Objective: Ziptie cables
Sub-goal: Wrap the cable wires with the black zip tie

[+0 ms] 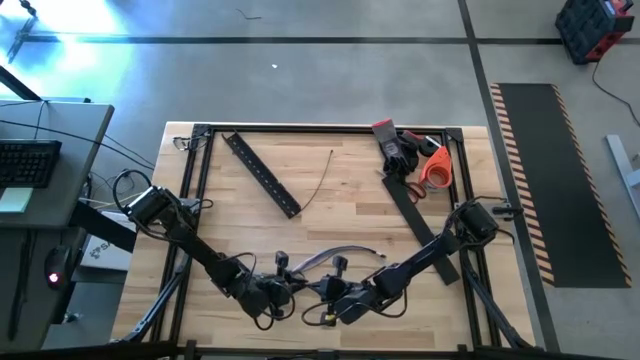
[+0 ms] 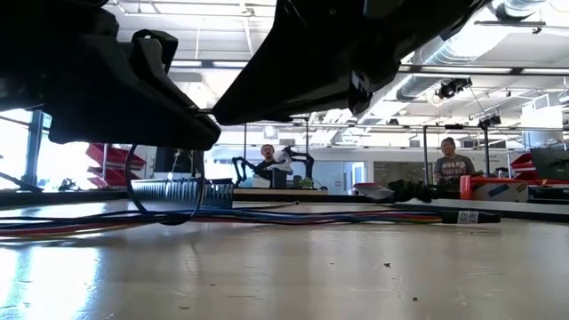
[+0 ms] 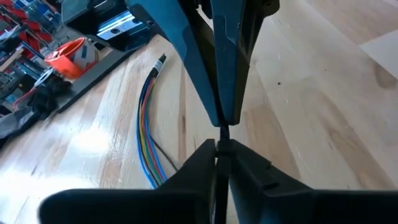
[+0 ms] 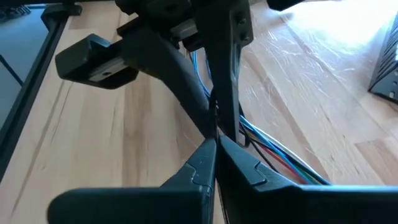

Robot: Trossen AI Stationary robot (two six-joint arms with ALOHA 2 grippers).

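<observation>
While both tools point(image 1: 305, 290) meet fingertip-to-fingertip, cables point(image 3: 148, 124) lie beside.

You have both arms meeting low in the centre of the high view, the left gripper point(image 1: 283, 290) just left of the right gripper point(image 1: 322, 292), with the cables point(image 1: 335, 256) lying on the table point(image 1: 340, 190) just above them and running right. Up and left of centre a perforated bar point(image 1: 262, 174) lies on a diagonal, with a single loose wire point(image 1: 321, 183) just to its right. In the upper right of the table a tape roll point(image 1: 436, 168) sits beside a pair of gloves point(image 1: 399, 148), and a second bar point(image 1: 418, 225) slants down from them toward the right arm.
</observation>
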